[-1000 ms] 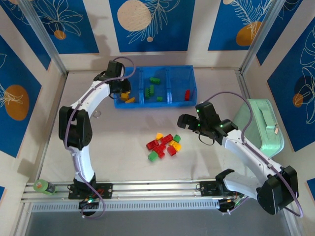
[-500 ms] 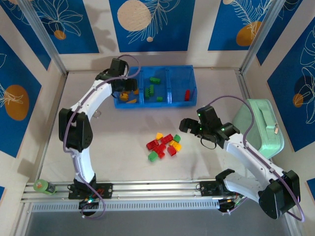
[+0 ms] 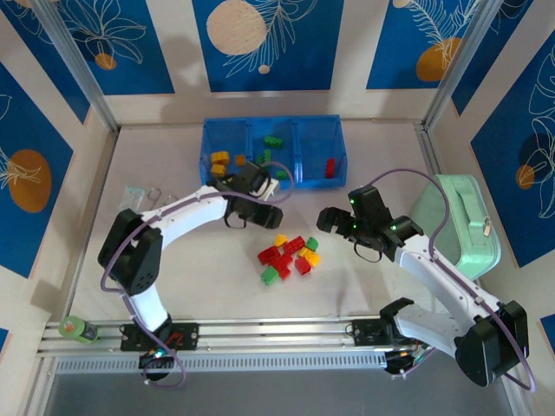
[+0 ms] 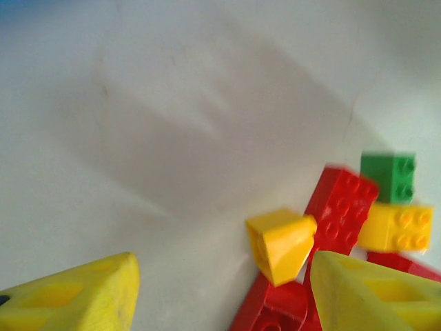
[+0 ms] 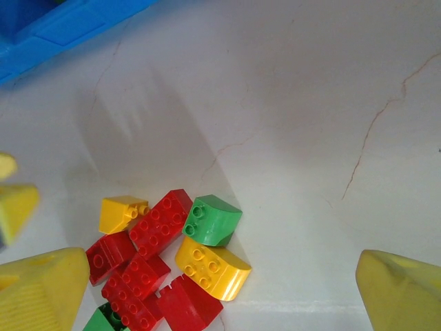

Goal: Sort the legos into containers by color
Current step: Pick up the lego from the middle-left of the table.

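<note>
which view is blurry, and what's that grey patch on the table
Left wrist view: motion-soft throughout, the green brick smeared at its edges. Right wrist view: sharp, studs crisp on the long red brick; a diffuse grey shadow lies on the table beyond it, likely an arm's. Top external view: sharp, evenly lit.
</note>
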